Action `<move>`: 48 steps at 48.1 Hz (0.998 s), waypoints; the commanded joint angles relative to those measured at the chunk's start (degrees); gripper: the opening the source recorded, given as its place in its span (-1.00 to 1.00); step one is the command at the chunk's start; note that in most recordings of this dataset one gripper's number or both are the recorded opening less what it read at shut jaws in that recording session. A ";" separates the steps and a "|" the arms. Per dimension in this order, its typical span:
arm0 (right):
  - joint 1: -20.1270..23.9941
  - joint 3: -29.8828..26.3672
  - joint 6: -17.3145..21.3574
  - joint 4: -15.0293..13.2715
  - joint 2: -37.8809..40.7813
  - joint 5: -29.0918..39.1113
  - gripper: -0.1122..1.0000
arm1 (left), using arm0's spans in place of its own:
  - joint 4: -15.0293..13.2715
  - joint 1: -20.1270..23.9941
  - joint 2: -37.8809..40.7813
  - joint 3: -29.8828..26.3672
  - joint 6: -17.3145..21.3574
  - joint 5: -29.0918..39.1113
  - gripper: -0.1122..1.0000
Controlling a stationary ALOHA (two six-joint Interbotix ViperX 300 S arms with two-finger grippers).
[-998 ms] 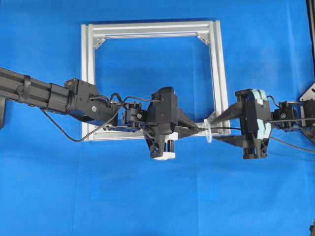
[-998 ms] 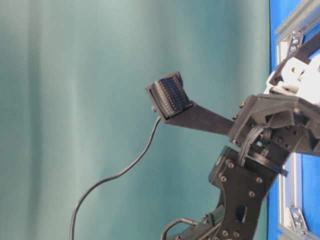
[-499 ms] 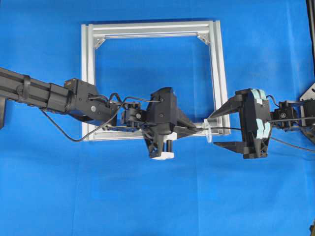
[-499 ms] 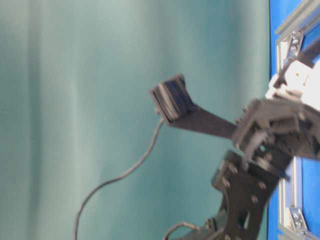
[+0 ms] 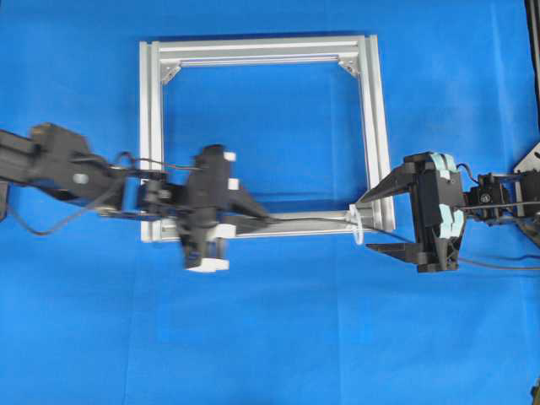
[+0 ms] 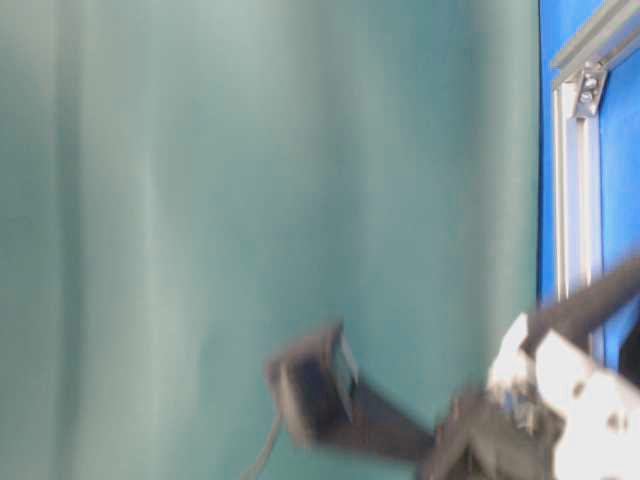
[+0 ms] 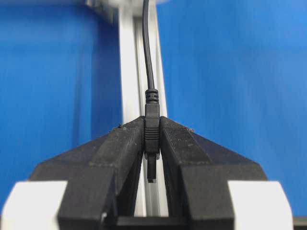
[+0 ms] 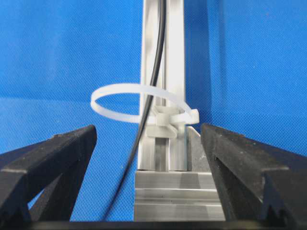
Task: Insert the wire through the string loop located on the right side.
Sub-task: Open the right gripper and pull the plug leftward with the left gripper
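The wire [image 5: 312, 219] lies along the silver frame's [image 5: 253, 46] bottom bar and passes through the string loop [image 5: 358, 224], a whitish tie at the frame's lower right corner. My left gripper [image 5: 263, 218] is shut on the wire's plug [image 7: 151, 129], well left of the loop. In the right wrist view the wire [image 8: 152, 81] threads through the string loop [image 8: 120, 91]. My right gripper [image 5: 373, 220] stands open just right of the loop, its fingers [image 8: 57, 158] either side of the frame corner and holding nothing.
A blue cloth [image 5: 270, 337] covers the table. The frame's bar [image 7: 129, 72] runs ahead of the left gripper. The table-level view is blurred; it shows one dark left finger pad [image 6: 315, 385] and the frame's edge [image 6: 570, 180]. A dark mount [image 5: 530, 164] sits at the right edge.
The left gripper has slid left along the bottom bar with the plug, drawing the wire through the loop. The right gripper has stayed in place, open and not holding the wire.
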 commanded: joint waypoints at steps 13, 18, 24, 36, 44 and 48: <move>-0.09 -0.88 -0.09 -0.26 -0.70 -0.26 0.88 | 0.00 -1.76 -12.57 14.94 -0.44 -2.37 -0.65; 0.00 -0.97 -0.09 -0.26 -0.70 -0.26 0.88 | 0.00 -1.76 -16.00 18.98 -1.32 -2.46 -0.65; -0.09 -0.97 -0.09 -0.26 -0.70 -0.26 0.88 | 0.00 -1.76 -20.39 23.91 -2.64 -2.37 -0.65; -0.09 -1.05 -0.09 -0.35 -0.70 -0.26 0.88 | 0.00 -1.76 -26.72 30.41 -4.13 -2.20 -0.65; -0.09 -1.14 -0.09 -0.35 -0.70 -0.26 0.88 | 0.09 -1.76 -26.81 30.59 -3.78 -1.49 -0.65; -0.09 -1.14 -0.09 -0.35 -0.70 -0.26 0.88 | 0.09 -1.76 -26.63 30.41 -3.52 -1.49 -0.65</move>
